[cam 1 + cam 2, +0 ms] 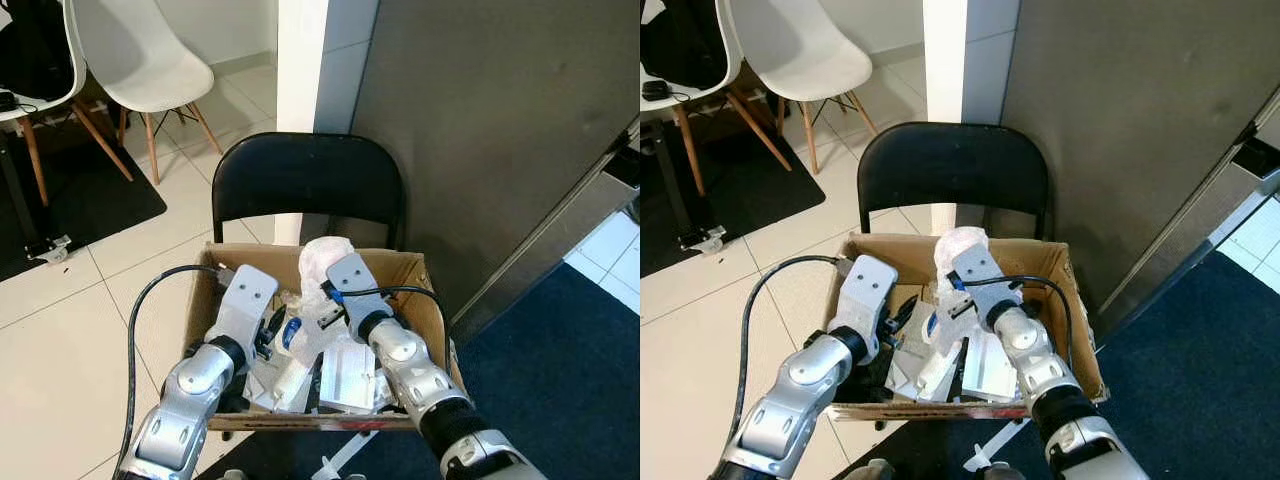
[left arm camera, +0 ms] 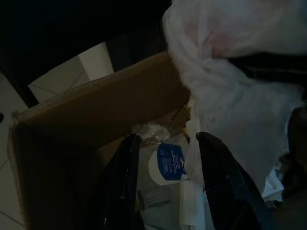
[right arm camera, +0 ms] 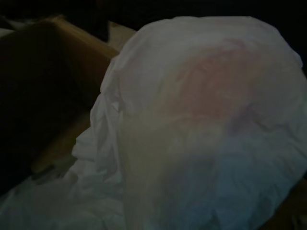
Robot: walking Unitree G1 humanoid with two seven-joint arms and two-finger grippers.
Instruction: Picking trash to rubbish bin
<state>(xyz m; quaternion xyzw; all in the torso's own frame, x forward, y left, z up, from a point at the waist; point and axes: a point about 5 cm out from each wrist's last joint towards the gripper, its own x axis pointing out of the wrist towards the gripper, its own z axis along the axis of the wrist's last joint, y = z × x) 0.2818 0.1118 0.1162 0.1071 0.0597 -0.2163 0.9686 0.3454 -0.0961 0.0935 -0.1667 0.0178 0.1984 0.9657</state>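
**Inspector A:** Start at the left. What is the floor?

**Inspector B:** Pale tiles (image 1: 60,330), with a dark mat (image 1: 80,200) at far left. Two white chairs on wooden legs (image 1: 140,60) stand there, well behind the work area. A white pillar (image 1: 300,60) rises in the middle, against a grey wall panel (image 1: 480,130). At right the floor is dark blue carpet (image 1: 560,370).

**Inspector A:** And the bin?

**Inspector B:** A cardboard box (image 1: 425,290) sits on a black folding chair (image 1: 300,180), full of white paper and packaging scraps. A round white lid with a blue label (image 2: 167,162) lies among them.

**Inspector A:** The left gripper?

**Inspector B:** The left gripper (image 2: 165,158) is inside the box, over its left half. Its fingers (image 2: 122,182) are spread apart, holding nothing; the labelled lid lies between and beyond them.

**Inspector A:** The right gripper?

**Inspector B:** The right gripper (image 1: 958,300) reaches in just beside the left. A crumpled white plastic bag (image 1: 325,258) sits at its tip, near the box's rear wall. The fingers are clamped on it.
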